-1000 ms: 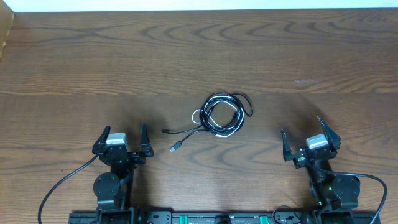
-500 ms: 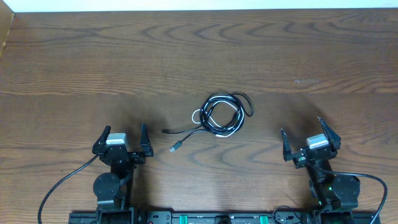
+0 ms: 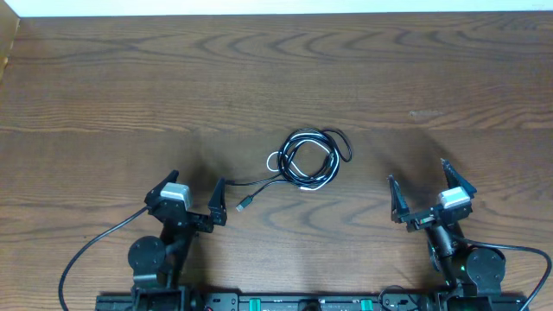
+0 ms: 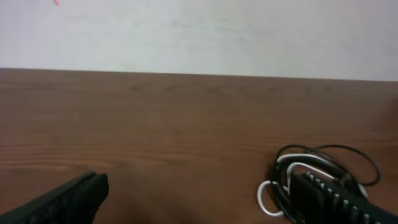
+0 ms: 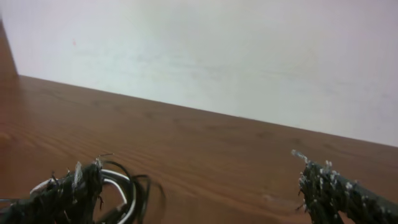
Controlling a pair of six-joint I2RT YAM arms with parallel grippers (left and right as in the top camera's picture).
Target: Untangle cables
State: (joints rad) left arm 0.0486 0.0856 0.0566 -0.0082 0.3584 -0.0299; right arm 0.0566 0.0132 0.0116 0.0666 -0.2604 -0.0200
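The left claw (image 3: pixel 197 183) is standing wide open and holding nothing, angling toward the loose tails of the cables (image 3: pixel 294 173). The right claw (image 3: pixel 419 175) is gaping and empty too, sitting well apart on the other side. The cables are lying near the middle of the table (image 3: pixel 276 69) as a tight coil of black strands with a white one running through it. Two ends are trailing toward the left claw, one of them carrying a small plug (image 3: pixel 243 206). The work appears to be at the approach step, with nothing grasped yet. The next move is probably calling for a low, careful pinch on a tail lying flat on the wood while the other claw is steadying the coil. How the strands are crossing is hard to tell here. Against the earlier overhead frames, the left claw is now sitting turned and closer to the plug, the right one is slightly shifted, and the coil is lying unchanged.
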